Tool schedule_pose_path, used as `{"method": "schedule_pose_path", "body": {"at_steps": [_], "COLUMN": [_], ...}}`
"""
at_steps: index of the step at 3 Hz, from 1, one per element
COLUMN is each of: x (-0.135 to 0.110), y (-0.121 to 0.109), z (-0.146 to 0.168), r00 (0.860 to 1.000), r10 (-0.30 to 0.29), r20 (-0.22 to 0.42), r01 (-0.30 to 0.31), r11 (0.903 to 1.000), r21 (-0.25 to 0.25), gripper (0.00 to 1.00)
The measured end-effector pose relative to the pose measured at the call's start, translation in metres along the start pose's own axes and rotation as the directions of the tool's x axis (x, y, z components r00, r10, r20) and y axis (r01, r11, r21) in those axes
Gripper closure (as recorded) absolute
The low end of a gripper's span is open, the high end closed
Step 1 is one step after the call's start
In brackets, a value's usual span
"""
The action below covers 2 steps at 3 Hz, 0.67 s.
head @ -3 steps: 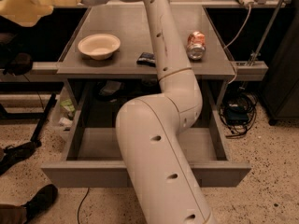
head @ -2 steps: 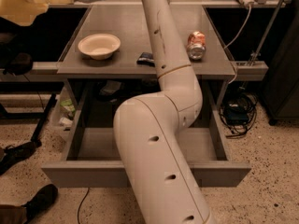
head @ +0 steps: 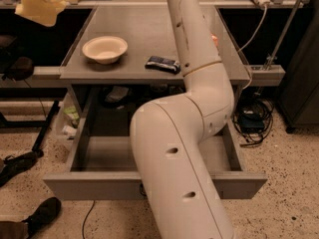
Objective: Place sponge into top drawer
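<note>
Camera view, top drawer (head: 89, 185) grey, wide, shallow, pulled open; tool (head: 42, 4) upper left, grip unclear

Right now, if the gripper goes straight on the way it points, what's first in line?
Way looks free: the gripper, high at upper left past the left edge of the table, points left and slightly down toward dark open space. Depth unclear.

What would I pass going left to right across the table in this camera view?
Gripper high at the upper left, beyond the table edge → white bowl → dark flat wrapper → the robot's arm crossing the tabletop.
</note>
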State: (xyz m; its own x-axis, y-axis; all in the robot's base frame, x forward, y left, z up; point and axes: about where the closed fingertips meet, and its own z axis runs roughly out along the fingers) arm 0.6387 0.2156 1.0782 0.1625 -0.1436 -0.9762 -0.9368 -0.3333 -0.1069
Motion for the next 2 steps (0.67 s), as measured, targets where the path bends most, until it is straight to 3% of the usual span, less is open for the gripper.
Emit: {"method": "schedule_pose_path", "body": {"at_steps": [2], "x": [-0.012], "y": [0.021], "z": [-0.041], "r00": [0.999], "r10": [0.007], "r20": [-0.033], "r01": [-0.006], "r11": [0.9993], "r21": [0.036], "gripper": [1.0]}}
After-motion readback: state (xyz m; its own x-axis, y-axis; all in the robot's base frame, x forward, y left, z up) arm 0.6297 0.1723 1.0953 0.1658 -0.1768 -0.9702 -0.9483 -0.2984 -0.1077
